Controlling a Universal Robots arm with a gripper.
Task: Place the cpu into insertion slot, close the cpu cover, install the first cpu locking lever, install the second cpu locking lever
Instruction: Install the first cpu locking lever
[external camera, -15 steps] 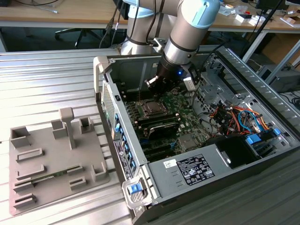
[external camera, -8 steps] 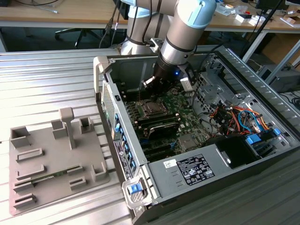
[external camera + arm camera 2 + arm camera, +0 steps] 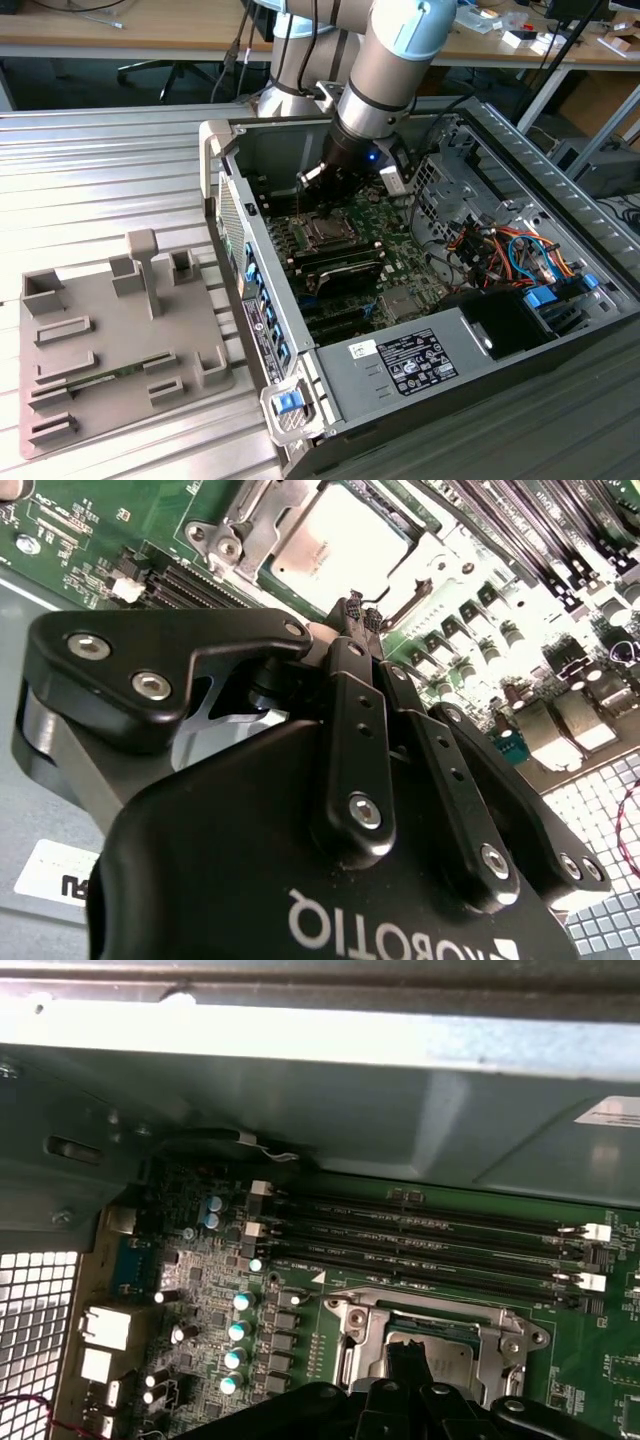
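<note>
Tool (image 3: 360, 610), fingers pressed together, just above the covered cpu (image 3: 335, 540).

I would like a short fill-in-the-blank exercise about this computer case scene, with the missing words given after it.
1. The cpu lies in its socket on the ______ motherboard.
2. The cpu cover is a metal frame lying ______ over the cpu.
3. The gripper has its fingertips pressed ______ just above the socket.
4. In the exterior view, a grey parts tray rests ______ the computer case.

Missing words: green; closed; together; outside
</note>
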